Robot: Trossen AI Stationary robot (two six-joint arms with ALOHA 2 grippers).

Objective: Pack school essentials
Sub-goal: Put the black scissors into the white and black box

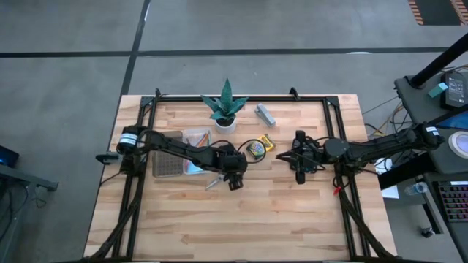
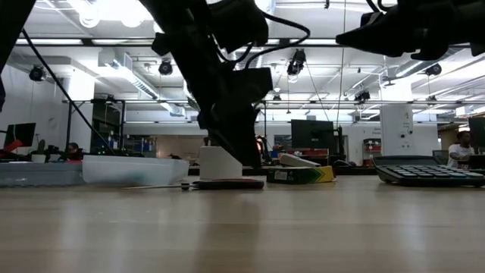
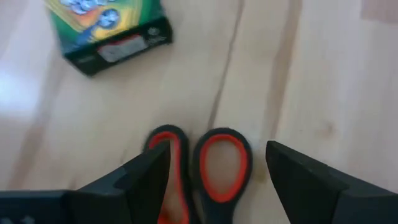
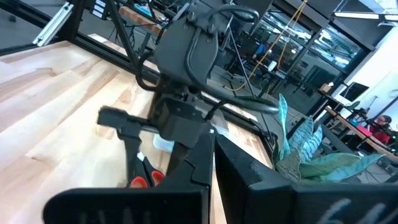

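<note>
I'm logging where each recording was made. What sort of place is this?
Probably an industrial lab or workshop: a concrete floor surrounds the wooden table, exposed ceiling lights hang overhead, and monitors stand on benches behind.

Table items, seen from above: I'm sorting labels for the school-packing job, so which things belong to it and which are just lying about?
Belongs to the job:
scissors, between the left gripper's open fingers
crayon box
clear tray
pencils
light-blue notepad

Just lying about:
potted plant
grey object beside the plant
The right gripper waits nearby.
</note>
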